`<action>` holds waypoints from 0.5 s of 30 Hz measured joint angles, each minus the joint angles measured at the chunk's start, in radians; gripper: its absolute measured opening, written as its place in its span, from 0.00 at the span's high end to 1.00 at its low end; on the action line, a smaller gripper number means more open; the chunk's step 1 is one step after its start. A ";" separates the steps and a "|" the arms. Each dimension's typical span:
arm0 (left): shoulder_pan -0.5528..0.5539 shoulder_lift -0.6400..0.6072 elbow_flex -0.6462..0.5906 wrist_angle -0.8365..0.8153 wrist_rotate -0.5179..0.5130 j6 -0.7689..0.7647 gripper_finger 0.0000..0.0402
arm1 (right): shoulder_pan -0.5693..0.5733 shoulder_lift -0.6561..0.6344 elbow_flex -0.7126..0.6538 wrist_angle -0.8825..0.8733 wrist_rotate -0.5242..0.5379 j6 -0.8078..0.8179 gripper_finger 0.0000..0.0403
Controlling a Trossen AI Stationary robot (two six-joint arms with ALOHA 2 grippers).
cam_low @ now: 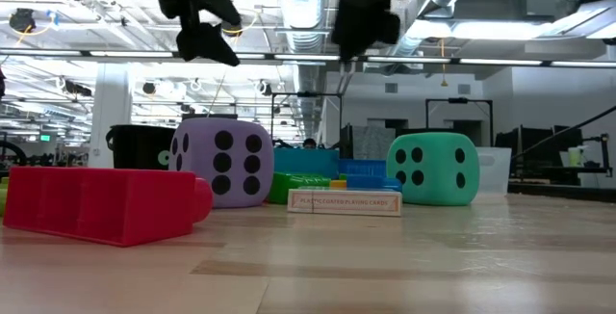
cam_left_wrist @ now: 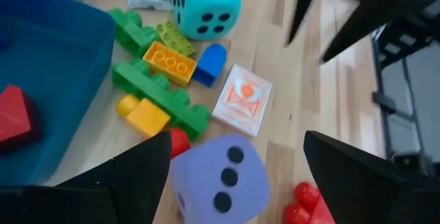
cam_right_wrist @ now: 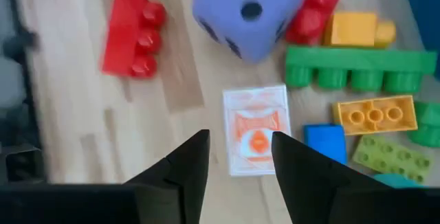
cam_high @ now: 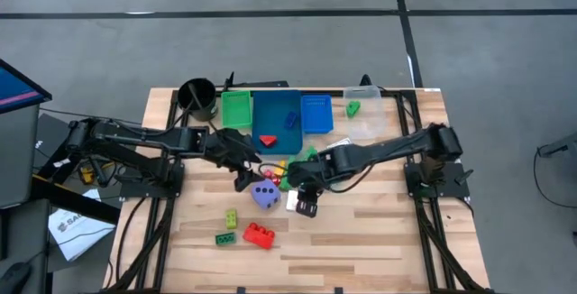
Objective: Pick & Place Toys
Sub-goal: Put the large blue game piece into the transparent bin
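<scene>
Right wrist view: right gripper (cam_right_wrist: 239, 157) half open above white card (cam_right_wrist: 256, 129), holding nothing. Left gripper (cam_left_wrist: 237, 157) wide open over purple dice (cam_left_wrist: 221, 176), frame bottom.

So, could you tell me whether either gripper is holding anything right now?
Nothing is held: the right gripper hovers open above the card box; the left gripper is open too.

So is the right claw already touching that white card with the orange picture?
Apart. The low view shows the right gripper hanging high above the table, and the card box lies flat on the wood below.
</scene>
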 joint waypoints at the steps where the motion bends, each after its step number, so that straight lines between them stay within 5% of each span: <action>1: 0.000 0.000 0.000 0.009 0.000 -0.005 0.19 | -0.002 0.017 -0.005 -0.006 -0.004 -0.015 0.61; 15: 0.000 0.000 0.001 -0.018 0.001 -0.002 0.19 | -0.037 0.109 -0.003 0.014 0.013 -0.104 0.57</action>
